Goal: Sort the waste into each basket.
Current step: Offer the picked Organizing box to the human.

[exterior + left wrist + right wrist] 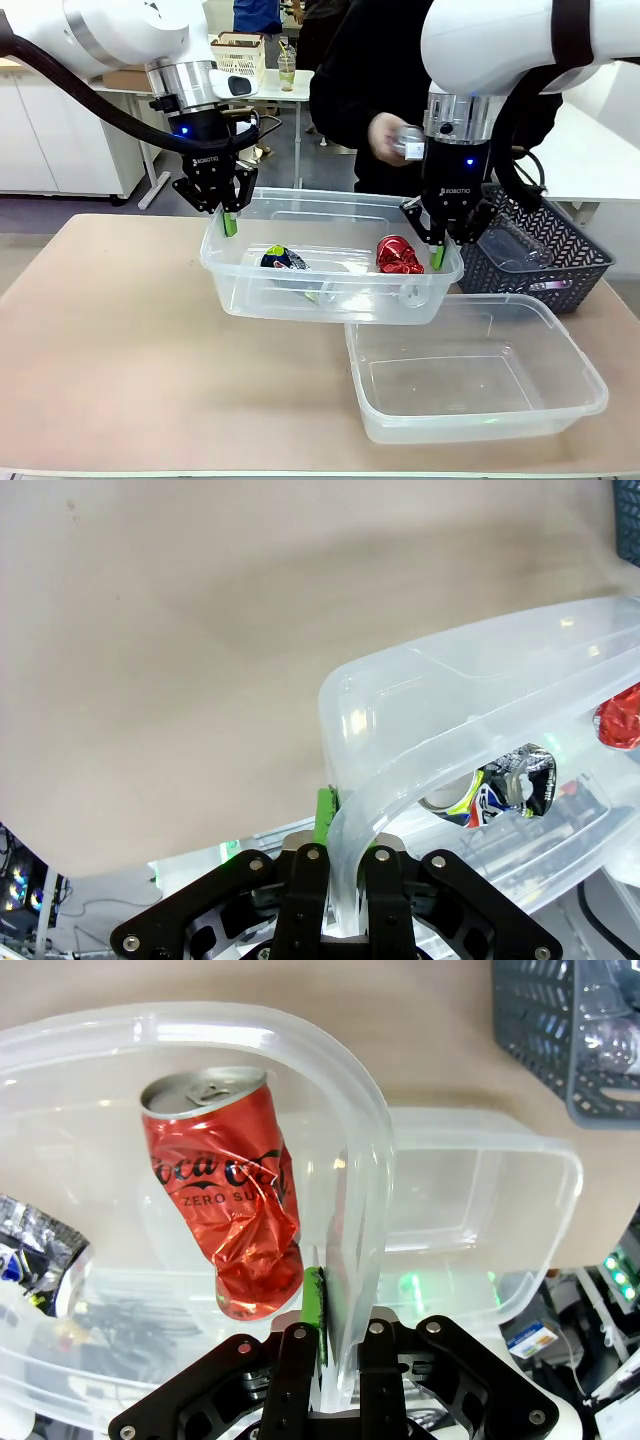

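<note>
An empty tub (470,428) sits lowest in the front view, at the lower right, flat on the beige table (120,350). Just behind it, at the centre of the frame, a second tub (330,193) hangs between the two arms. Its near right corner overlaps the empty tub's far rim in the picture.

The left gripper (230,224) comes down at the upper left and has its fingers clamped on the second tub's left rim. In the left wrist view the clear wall passes straight between the two black fingers. The right gripper (437,257) is clamped the same way on the right rim. Its wrist view shows the rim pinched between the green pads.

Inside the held tub a crushed red can (398,256) lies at the right end, close to the right gripper. A crumpled dark blue can (285,260) lies towards the left.

At the right edge stands a dark grey basket (565,262) with a clear bottle (510,247) in it. Above centre, a person's hand (383,135) holds something small and silvery.
</note>
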Tool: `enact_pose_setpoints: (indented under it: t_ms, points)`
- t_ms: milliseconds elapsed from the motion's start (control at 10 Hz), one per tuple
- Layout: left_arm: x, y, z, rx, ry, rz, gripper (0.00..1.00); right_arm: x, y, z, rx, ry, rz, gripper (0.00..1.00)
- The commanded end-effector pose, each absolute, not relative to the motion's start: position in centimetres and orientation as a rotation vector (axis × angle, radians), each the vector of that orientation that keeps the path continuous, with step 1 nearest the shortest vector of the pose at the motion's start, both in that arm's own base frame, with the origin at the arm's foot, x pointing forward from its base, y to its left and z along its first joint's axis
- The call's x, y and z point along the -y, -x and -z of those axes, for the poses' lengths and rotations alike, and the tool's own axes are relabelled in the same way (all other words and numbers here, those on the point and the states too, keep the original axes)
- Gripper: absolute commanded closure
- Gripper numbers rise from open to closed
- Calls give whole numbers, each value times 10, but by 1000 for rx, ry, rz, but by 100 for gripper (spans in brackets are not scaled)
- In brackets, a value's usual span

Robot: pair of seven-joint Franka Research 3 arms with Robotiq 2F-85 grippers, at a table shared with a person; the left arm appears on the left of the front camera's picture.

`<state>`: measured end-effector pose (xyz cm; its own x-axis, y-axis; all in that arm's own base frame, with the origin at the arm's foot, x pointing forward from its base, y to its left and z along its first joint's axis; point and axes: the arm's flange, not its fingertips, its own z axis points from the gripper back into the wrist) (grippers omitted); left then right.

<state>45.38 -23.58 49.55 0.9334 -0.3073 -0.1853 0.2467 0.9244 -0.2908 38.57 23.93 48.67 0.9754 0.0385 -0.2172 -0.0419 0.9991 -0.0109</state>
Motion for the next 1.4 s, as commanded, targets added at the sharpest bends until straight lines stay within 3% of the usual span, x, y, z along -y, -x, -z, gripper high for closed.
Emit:
enact_pose_setpoints:
  t_ms: [0,1300]
  points:
    - [236,-450,-501,-236,292,296,95,-240,-384,-488,-224,24,-50,95]
    - [236,-450,-501,-236,292,296,95,-240,-384,-488,-224,24,-50,95]
